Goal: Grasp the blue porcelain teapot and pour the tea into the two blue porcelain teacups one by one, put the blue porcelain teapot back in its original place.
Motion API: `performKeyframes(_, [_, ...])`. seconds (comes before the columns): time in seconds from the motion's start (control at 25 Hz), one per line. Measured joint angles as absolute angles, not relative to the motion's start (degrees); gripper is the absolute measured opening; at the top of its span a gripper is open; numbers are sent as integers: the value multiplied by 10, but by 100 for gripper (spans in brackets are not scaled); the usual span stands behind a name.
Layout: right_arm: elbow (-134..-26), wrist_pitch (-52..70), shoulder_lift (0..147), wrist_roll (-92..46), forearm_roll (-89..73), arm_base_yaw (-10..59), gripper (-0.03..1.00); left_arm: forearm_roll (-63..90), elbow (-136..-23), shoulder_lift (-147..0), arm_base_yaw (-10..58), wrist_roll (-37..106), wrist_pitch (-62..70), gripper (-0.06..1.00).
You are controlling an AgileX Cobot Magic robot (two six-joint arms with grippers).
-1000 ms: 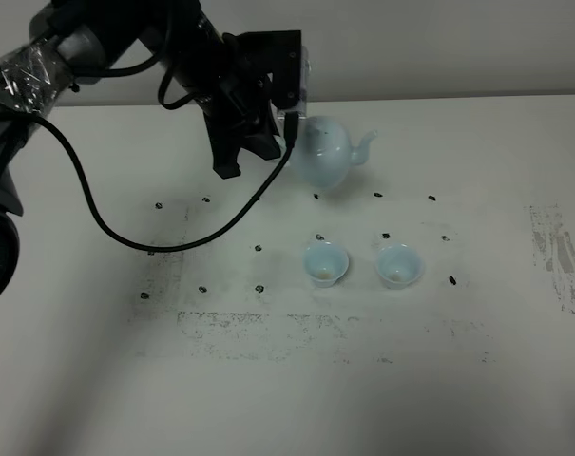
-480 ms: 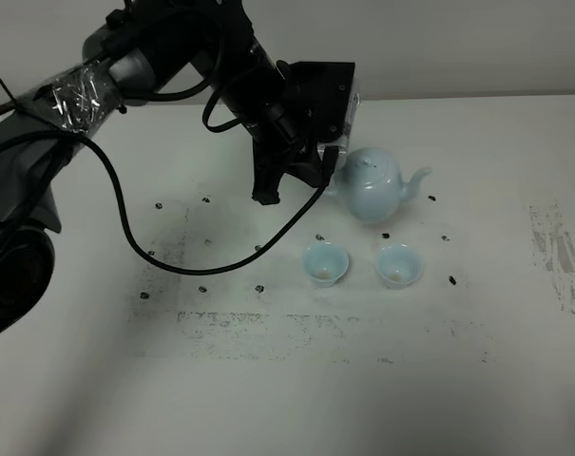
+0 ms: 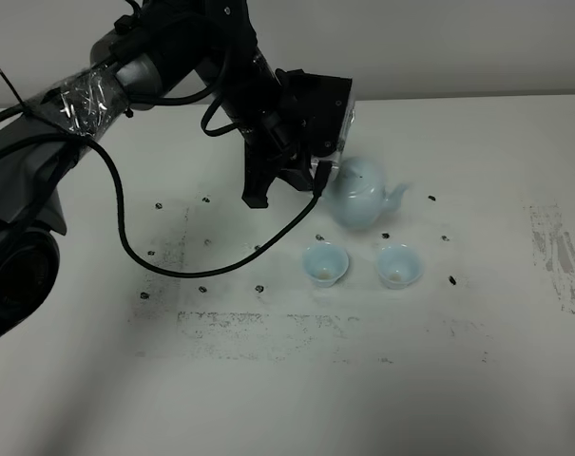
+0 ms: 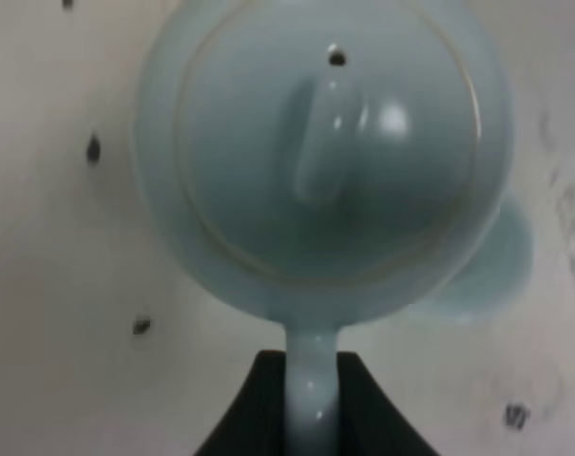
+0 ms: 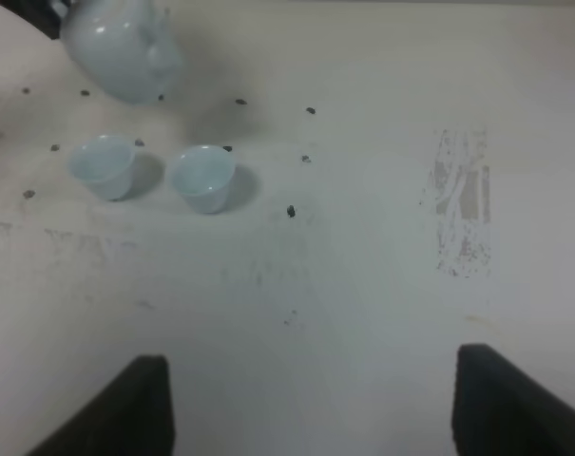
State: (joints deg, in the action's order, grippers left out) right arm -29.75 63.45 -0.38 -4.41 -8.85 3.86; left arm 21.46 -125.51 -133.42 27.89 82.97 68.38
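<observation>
- My left gripper (image 4: 312, 410) is clamped on the teapot (image 3: 361, 194) by its loop handle; the wrist view shows the handle running down between my dark jaws.
- The teapot hangs above the table (image 3: 477, 361), just behind the left cup (image 3: 325, 263) and the right cup (image 3: 398, 265), with its spout toward the right one.
- It is glazed porcelain, so I judge it hard, slick and brittle. With tea inside, the weight sits out from the handle, so I want a firm pinch and a slow tilt.
- The lid (image 4: 330, 142) probably sits loose and could slip off in a steep pour.
- The cups look light and easy to tip on their narrow bases, so the spout should not touch them.
- My right gripper (image 5: 308, 366) is spread wide, holds nothing, and is well apart from the cups.
</observation>
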Motion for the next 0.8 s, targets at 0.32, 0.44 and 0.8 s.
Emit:
performKeyframes(0.32, [-298,634,-4,-44,-89,39,59,205,-1255,-1335,278,837,639,1])
performKeyframes(0.44, [-298,634,-4,-44,-89,39,59,197,-1255,-1335,280,874,619,1])
performKeyframes(0.8, [-298,634,-4,-44,-89,39,59,138,-1255,-1335,295,934,606,1])
